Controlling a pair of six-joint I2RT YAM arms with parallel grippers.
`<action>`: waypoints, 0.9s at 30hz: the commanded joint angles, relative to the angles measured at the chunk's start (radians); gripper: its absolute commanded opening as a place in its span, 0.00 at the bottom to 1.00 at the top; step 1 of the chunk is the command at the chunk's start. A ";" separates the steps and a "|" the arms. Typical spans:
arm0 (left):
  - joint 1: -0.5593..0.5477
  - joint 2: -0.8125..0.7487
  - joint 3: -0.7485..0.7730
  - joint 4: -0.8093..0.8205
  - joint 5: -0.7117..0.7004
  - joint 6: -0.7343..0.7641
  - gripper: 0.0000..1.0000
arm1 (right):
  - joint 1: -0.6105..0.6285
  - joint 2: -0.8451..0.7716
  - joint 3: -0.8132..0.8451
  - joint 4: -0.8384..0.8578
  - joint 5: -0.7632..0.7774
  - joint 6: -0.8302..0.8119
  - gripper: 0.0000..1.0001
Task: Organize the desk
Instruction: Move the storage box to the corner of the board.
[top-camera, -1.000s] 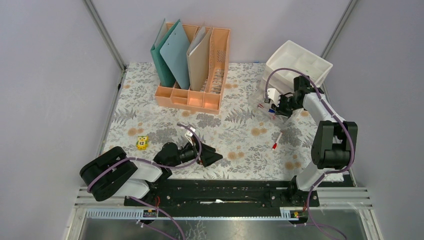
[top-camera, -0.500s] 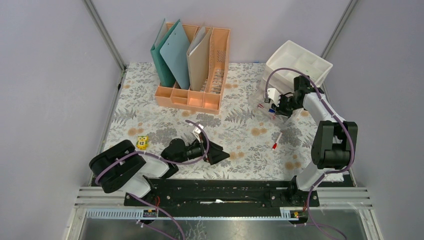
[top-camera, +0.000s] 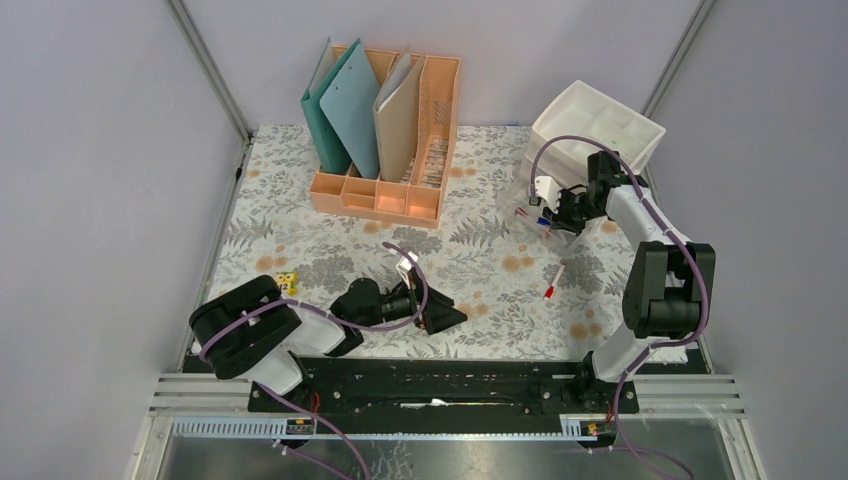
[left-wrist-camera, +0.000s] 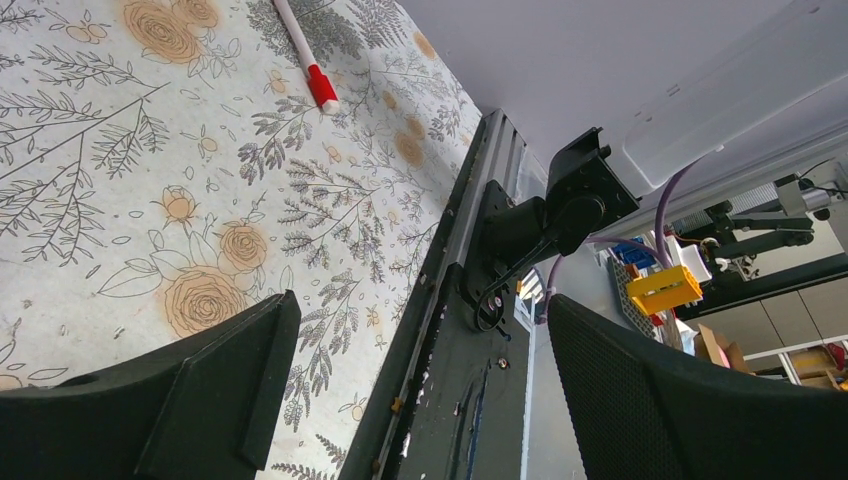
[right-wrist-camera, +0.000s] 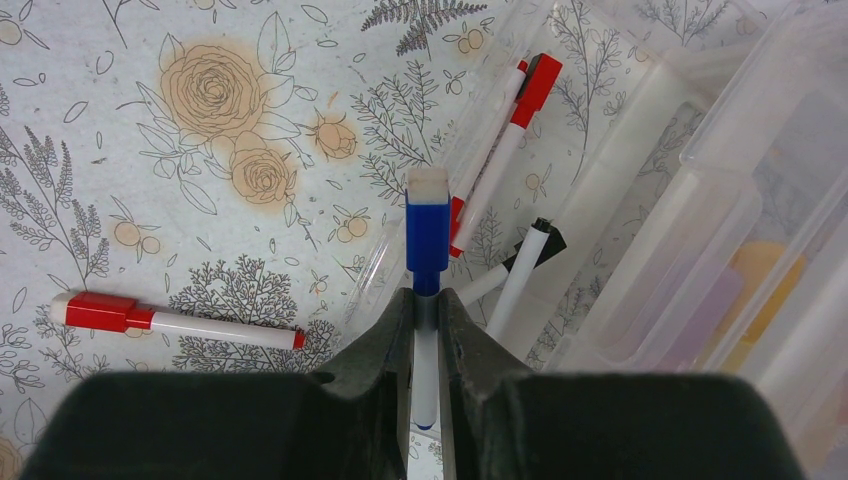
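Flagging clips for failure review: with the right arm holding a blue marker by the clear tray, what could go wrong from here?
1. The blue marker in the right end effector hangs about over the clear tray's rim; released here, it might bounce onto the desk.
2. The red marker lies loose on the desk nearby; a sweeping arm could roll it away.
3. The open left end effector sits low over the desk and might snag its cloth.

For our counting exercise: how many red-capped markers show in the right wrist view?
3. One red-capped marker lies loose on the desk; two lie side by side in the clear tray, beyond the right gripper's blue marker. Others may be hidden.
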 joint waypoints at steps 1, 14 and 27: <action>-0.010 0.014 0.031 0.062 0.003 -0.001 0.99 | -0.007 -0.042 0.033 -0.008 -0.025 0.010 0.05; -0.020 0.029 0.038 0.060 0.002 0.001 0.99 | -0.010 -0.042 0.035 -0.008 -0.025 0.010 0.05; -0.023 0.033 0.039 0.059 0.000 0.004 0.99 | -0.012 -0.038 0.038 -0.008 -0.025 0.010 0.05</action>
